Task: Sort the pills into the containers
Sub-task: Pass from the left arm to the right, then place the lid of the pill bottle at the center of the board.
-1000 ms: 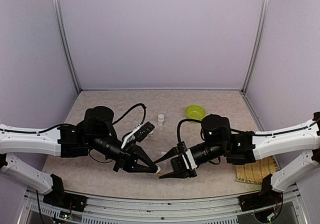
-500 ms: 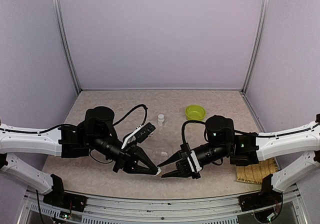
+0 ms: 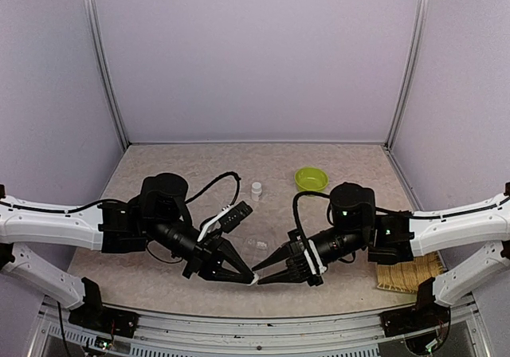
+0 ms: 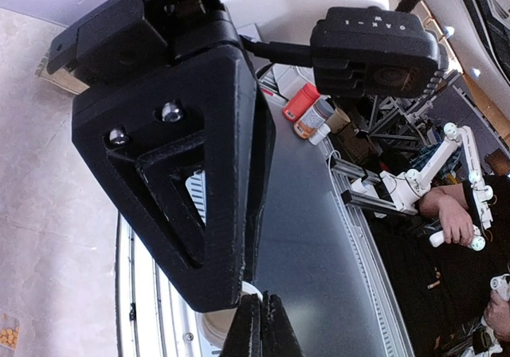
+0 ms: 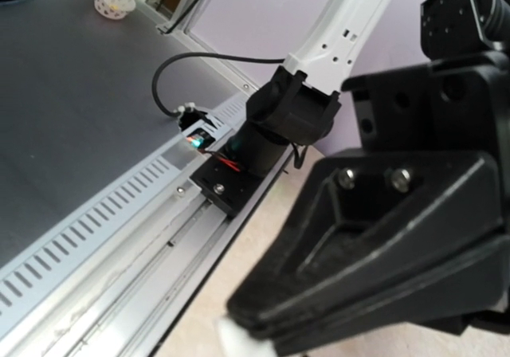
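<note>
My left gripper (image 3: 249, 276) and right gripper (image 3: 260, 277) meet tip to tip just above the table's front edge. Between the tips is a small white bottle (image 3: 254, 278), seen as a white round shape (image 4: 213, 325) in the left wrist view and as a white blur (image 5: 236, 338) in the right wrist view. My left gripper (image 4: 260, 327) is shut at the bottle. The right gripper's fingers (image 4: 199, 213) stand a little apart with their tips on the bottle's top. A clear pill box (image 3: 256, 243) lies behind the grippers. Orange pills (image 4: 6, 335) show in a clear compartment.
Another small white bottle (image 3: 256, 188) stands upright at mid-table, with a lime-green bowl (image 3: 311, 178) to its right. A woven mat (image 3: 406, 274) lies at the right front under the right arm. The table's metal front rail (image 3: 263, 325) runs just below the grippers.
The right gripper has stayed near the left gripper's tip and its jaws have closed partway. The left gripper has barely moved, still shut.
</note>
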{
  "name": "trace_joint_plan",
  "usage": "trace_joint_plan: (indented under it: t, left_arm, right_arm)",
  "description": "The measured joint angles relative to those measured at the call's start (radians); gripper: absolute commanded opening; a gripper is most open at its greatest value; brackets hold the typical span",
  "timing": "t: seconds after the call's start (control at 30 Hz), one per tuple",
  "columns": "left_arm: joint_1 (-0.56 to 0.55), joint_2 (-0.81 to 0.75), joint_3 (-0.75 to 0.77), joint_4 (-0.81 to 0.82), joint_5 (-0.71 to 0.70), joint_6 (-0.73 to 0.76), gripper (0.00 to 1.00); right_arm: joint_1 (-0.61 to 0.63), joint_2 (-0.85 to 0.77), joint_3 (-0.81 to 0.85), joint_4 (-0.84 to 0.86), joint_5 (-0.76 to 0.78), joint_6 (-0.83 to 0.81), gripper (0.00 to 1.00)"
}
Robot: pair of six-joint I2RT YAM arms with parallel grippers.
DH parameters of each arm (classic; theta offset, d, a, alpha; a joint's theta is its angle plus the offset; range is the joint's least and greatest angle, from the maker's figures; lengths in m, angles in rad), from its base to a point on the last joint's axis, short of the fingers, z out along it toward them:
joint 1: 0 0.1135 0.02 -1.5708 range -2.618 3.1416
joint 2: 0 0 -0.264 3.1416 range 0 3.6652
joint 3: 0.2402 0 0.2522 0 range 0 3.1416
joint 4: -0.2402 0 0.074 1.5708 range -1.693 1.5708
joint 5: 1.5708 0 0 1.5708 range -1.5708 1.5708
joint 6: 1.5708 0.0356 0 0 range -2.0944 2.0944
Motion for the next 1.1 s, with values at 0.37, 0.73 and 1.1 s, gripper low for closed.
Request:
trace_joint_plan:
  t: [0.37,0.73,1.1]
  left_arm:
    - [-0.002,-0.001,0.0,0.003,0.0,-0.012,0.0]
    - [-0.003,-0.009,-0.009,0.016,0.005,-0.019,0.12]
    - [-0.008,-0.047,-0.014,0.001,0.016,-0.016,0.8]
  right_arm:
    - [0.0,0.01,0.0,0.013,-0.014,0.011,0.19]
    - [0.011,0.024,0.0,0.031,-0.017,0.014,0.03]
    - [0.007,0.022,-0.026,0.038,0.035,0.048,0.01]
